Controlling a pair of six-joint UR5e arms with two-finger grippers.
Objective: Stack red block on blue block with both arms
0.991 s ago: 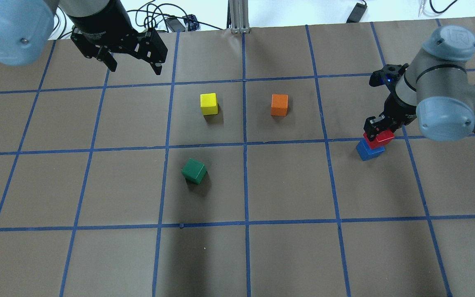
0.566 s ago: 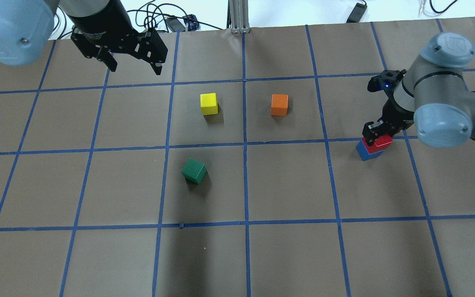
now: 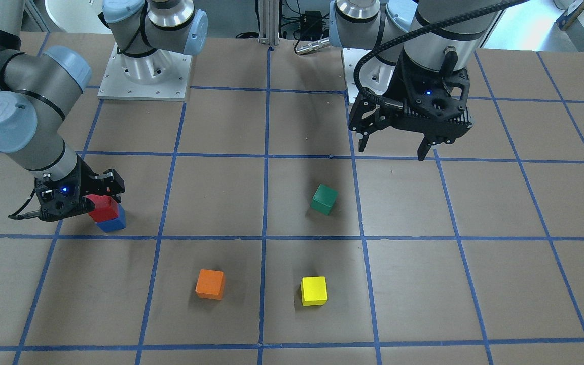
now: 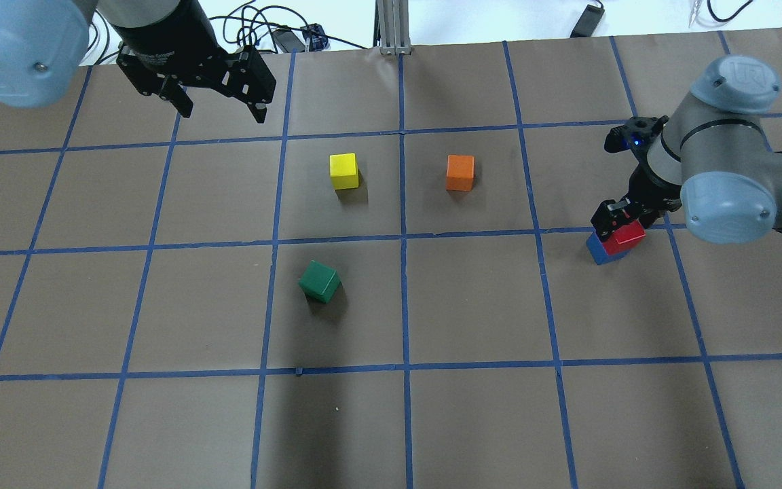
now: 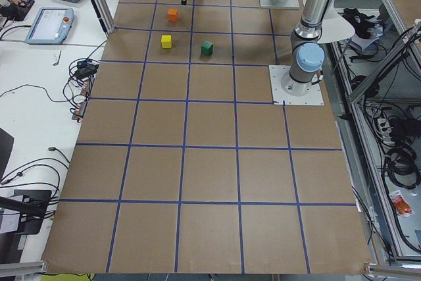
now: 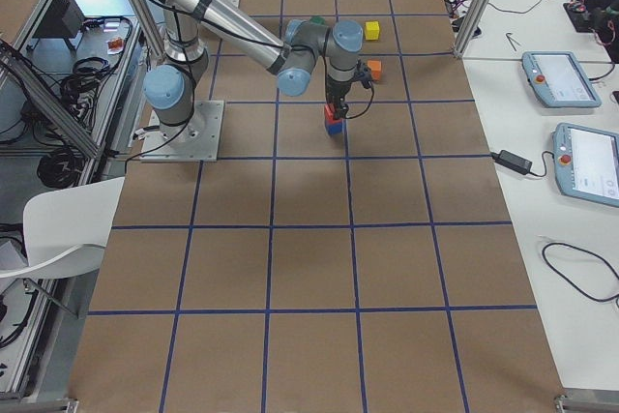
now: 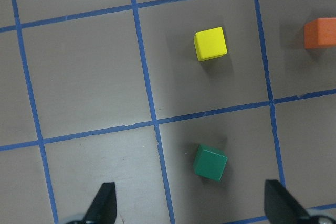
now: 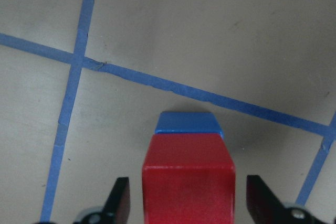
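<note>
The red block (image 4: 626, 234) sits on top of the blue block (image 4: 598, 250) at the table's right side, roughly lined up with it. Both also show in the front-facing view, the red block (image 3: 102, 209) over the blue block (image 3: 115, 223). My right gripper (image 4: 618, 219) is low around the red block. In the right wrist view its fingers (image 8: 119, 203) stand a small gap away from each side of the red block (image 8: 189, 177), so it is open. My left gripper (image 4: 222, 112) is open and empty, high above the far left of the table.
A yellow cube (image 4: 343, 170) and an orange cube (image 4: 459, 172) sit mid-table towards the far side. A green cube (image 4: 320, 281) lies nearer, left of centre. Blue tape lines grid the brown table (image 4: 472, 421).
My right gripper has come down with the red block, which hung above and slightly off the blue block and now rests on it. The left arm has not moved.
</note>
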